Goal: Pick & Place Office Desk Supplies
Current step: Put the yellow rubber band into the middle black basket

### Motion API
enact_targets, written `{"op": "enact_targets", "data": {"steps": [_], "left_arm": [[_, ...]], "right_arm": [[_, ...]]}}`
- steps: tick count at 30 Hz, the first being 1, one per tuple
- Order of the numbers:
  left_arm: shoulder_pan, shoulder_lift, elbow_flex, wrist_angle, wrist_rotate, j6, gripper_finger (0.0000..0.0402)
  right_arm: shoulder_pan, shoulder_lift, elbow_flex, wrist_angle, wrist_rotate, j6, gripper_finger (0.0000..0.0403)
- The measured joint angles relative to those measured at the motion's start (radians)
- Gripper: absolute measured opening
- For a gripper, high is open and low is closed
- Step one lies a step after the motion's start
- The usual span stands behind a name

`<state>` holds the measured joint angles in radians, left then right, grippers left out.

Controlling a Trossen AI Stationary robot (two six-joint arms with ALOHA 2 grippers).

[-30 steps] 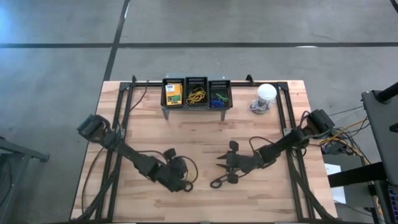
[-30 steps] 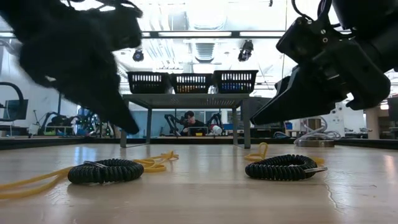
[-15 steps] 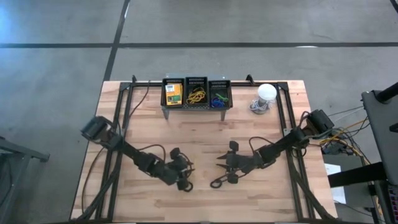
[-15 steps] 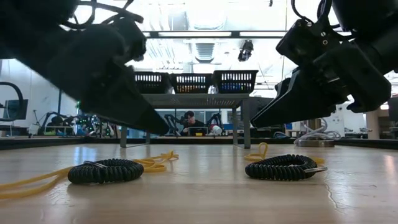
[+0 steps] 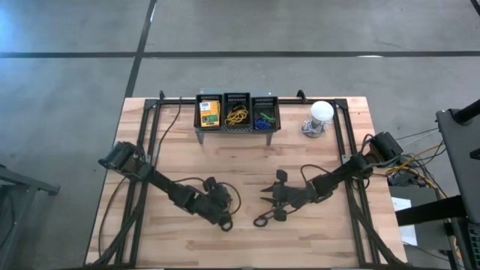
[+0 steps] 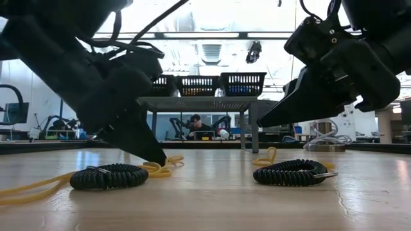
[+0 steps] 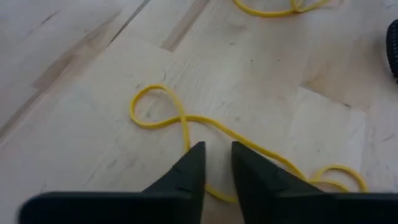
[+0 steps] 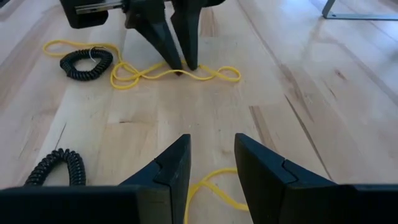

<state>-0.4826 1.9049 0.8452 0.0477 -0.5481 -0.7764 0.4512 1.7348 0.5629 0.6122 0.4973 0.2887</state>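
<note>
Here, at the left of the table (image 5: 247,161), the left gripper (image 8: 179,62) points its 2 fingers down, nearly together, straddling a twisted yellow rubber band (image 7: 186,121) on the wood; whether it is pinched, I cannot tell. Beside it lies a black coiled cord (image 8: 86,62). Right of that, the right gripper (image 8: 211,171) hovers, fingers apart, empty, over another yellow band (image 8: 211,186).
</note>
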Motion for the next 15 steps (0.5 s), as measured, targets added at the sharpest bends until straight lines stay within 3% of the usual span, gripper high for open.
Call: {"op": "enact_targets", "data": {"steps": [5, 10, 15], "left_arm": [[0.006, -0.001, 0.000, 0.001, 0.009, 0.006, 0.0009], [0.004, -0.069, 0.015, -0.078, 0.001, 0.023, 0.0003], [-0.022, -0.230, 0.055, -0.167, -0.116, 0.047, 0.0002]], "right_arm": [[0.000, 0.000, 0.000, -0.001, 0.000, 0.000, 0.0114], [0.000, 0.000, 0.000, -0.002, 0.000, 0.000, 0.0116], [0.000, 0.000, 0.000, -0.002, 0.000, -0.001, 0.0112]]}}
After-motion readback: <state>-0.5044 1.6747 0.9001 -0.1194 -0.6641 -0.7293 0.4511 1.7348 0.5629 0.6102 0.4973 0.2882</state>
